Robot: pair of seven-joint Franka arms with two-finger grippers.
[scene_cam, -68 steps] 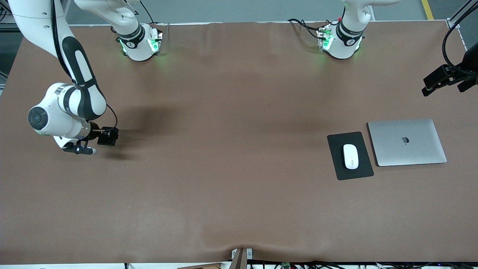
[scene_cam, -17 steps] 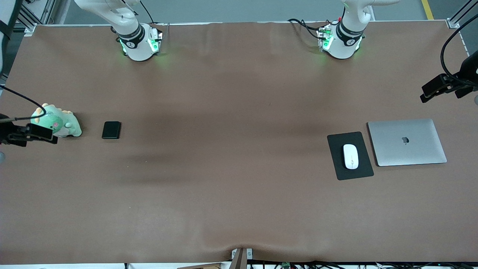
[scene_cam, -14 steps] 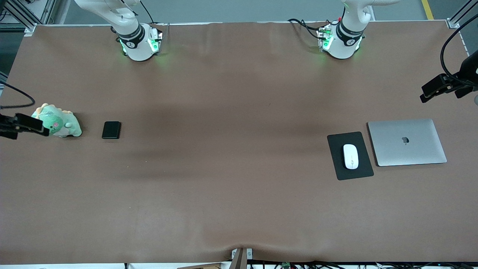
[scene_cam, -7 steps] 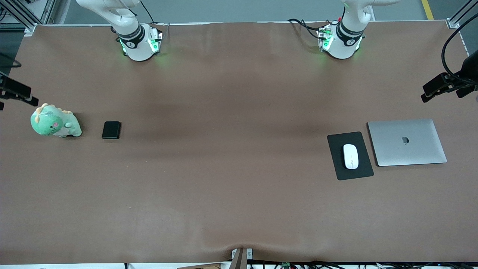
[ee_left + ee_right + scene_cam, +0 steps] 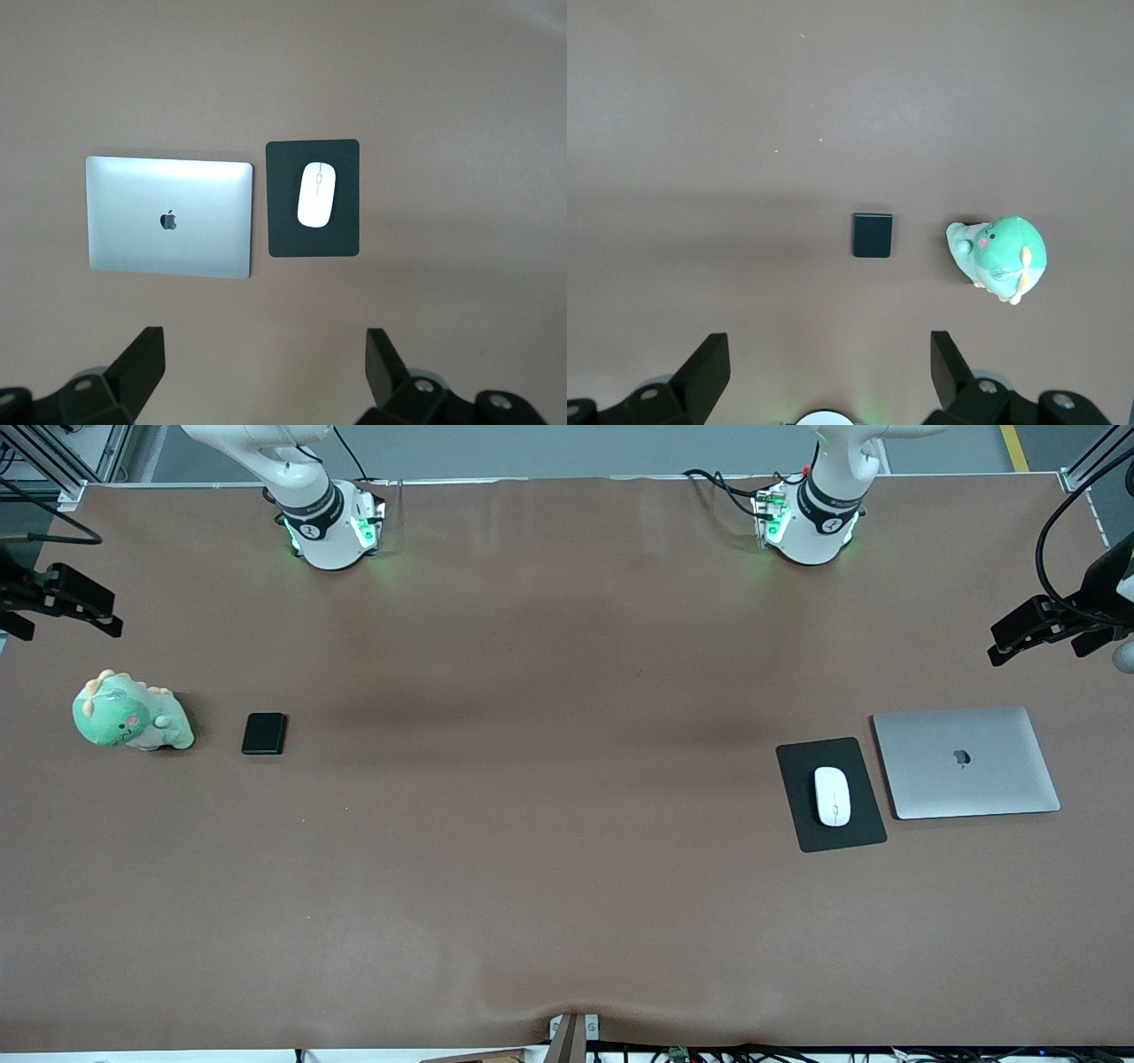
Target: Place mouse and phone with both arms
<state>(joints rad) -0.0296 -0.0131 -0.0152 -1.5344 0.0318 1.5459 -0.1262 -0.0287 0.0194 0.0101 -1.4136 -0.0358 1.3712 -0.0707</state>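
Observation:
The white mouse (image 5: 832, 795) lies on a black mouse pad (image 5: 802, 779) toward the left arm's end of the table. It also shows in the left wrist view (image 5: 316, 194). The black phone (image 5: 264, 733) lies flat on the table toward the right arm's end, and shows in the right wrist view (image 5: 873, 235). My left gripper (image 5: 266, 354) is open and empty, high over the table near the pad. My right gripper (image 5: 830, 354) is open and empty, high over the table near the phone. In the front view each arm's black gripper shows, at the edges.
A closed silver laptop (image 5: 966, 762) lies beside the mouse pad, and also shows in the left wrist view (image 5: 168, 217). A green plush toy (image 5: 131, 722) sits beside the phone, and also shows in the right wrist view (image 5: 1001, 257). A brown cloth (image 5: 549, 824) covers the table.
The right arm was low over the phone and has lifted away to the table's edge, uncovering the phone and the plush. The left arm has barely moved.

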